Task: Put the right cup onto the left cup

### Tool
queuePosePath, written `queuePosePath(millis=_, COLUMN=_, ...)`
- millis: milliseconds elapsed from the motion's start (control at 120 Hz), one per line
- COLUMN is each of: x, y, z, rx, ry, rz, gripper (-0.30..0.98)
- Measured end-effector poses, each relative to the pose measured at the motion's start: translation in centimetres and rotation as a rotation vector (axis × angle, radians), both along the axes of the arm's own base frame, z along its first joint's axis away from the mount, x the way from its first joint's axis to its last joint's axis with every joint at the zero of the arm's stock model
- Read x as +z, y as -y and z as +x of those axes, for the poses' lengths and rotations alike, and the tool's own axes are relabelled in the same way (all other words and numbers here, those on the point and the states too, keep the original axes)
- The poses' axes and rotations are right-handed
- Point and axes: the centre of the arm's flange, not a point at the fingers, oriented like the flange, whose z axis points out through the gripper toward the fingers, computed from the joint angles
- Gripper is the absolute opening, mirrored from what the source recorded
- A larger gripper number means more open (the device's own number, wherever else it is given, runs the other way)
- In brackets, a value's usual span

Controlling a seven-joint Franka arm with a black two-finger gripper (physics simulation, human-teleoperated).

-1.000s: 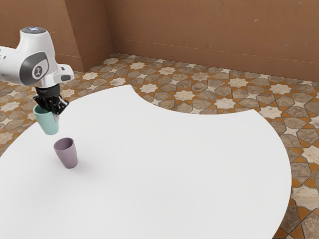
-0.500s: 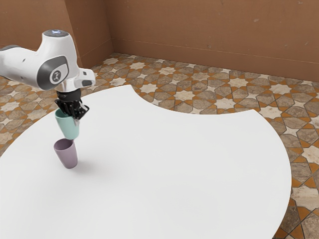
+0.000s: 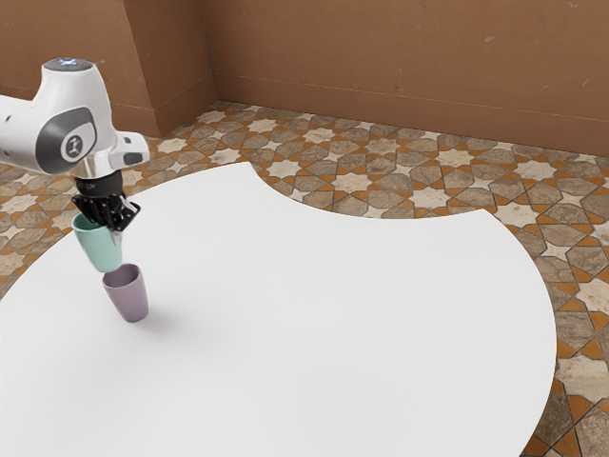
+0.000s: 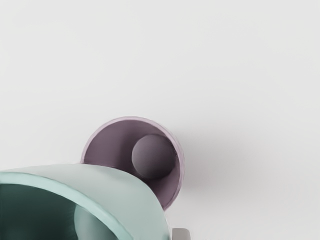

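Going left to right in the exterior view: our teal cup [image 3: 98,248] is up in the air, its wall pinched in our gripper [image 3: 113,222]. Its base is right by the rim of the purple cup [image 3: 130,299], and we honestly can't tell if they touch. That one's standing on the table [image 3: 333,314]. Then we've got loads of room rightward, with a scooped bite in the far edge and a rounded edge at far right.

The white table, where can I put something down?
Bare white tabletop stretches between the purple cup and the table's rim at the exterior view's right. It's crowded around that cup, with the end effector holding the teal cup nearby.
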Motion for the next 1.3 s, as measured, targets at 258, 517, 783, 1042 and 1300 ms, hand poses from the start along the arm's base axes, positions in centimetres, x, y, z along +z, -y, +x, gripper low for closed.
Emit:
queuePosePath(millis=258, x=-0.4, y=1.2, z=0.4, rx=-0.016, ry=-0.002, rz=0.001, gripper=-0.10)
queuePosePath(millis=517, x=-1.0, y=0.9, z=0.7, rx=-0.007, ry=-0.006, rz=0.005, gripper=-0.10)
queuePosePath(millis=783, x=-2.2, y=0.1, z=1.2, rx=0.003, ry=-0.009, rz=0.011, gripper=-0.10)
queuePosePath(millis=1042, x=-3.1, y=-0.3, z=1.6, rx=0.006, ry=-0.008, rz=0.015, gripper=-0.10)
queuePosePath(millis=1300, x=-3.6, y=0.4, z=2.3, rx=-0.012, ry=-0.004, rz=0.018, gripper=-0.10)
